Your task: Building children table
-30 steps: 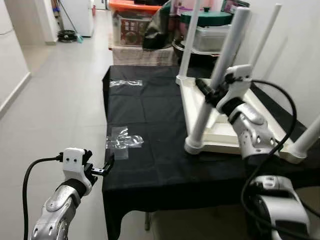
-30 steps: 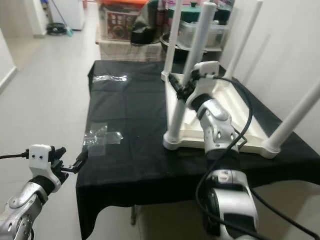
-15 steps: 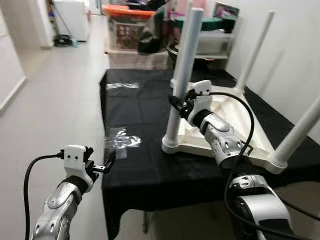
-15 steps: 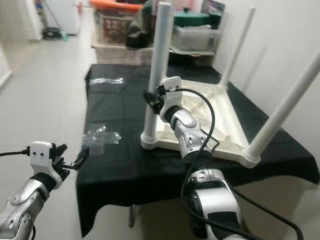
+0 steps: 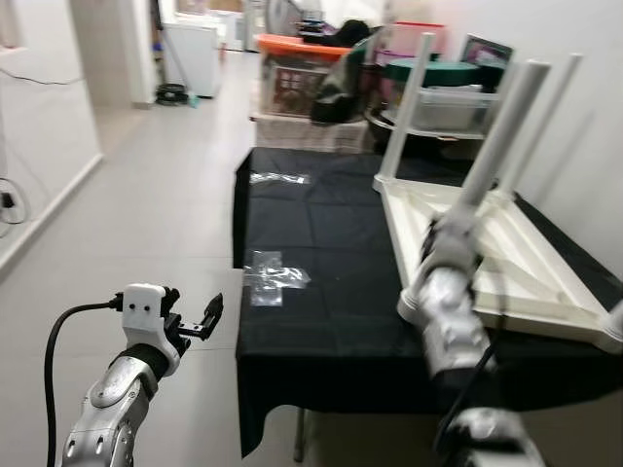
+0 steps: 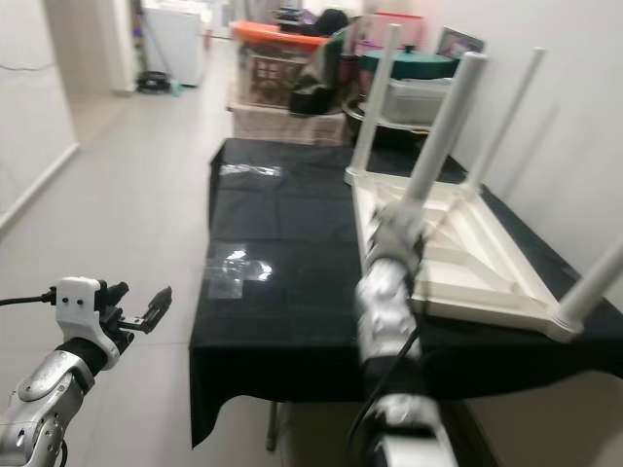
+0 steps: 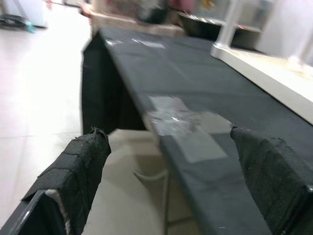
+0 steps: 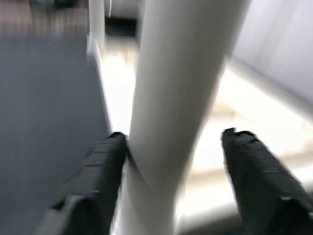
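Right gripper [image 8: 171, 166] spread loosely around near white table leg [image 5: 487, 165] (one finger touching), still moving; left gripper [image 7: 176, 181] open, empty.

You see a matt black cloth [image 5: 321, 292], smooth white plastic-looking legs [image 8: 171, 98], glossy clear tape [image 5: 273, 280], shiny floor tiles [image 5: 165, 195].

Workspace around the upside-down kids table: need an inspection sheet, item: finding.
Surface: black cloth over a table.
Job's things: white children's table upside down on the cloth, legs up.
Clutter: strips of clear tape stuck on the cloth.
Grippers: right gripper open around the near leg, one finger touching; left gripper open, off the cloth's edge.
Cables: black cable at left wrist.
Surroundings: tiled floor, storage boxes behind.
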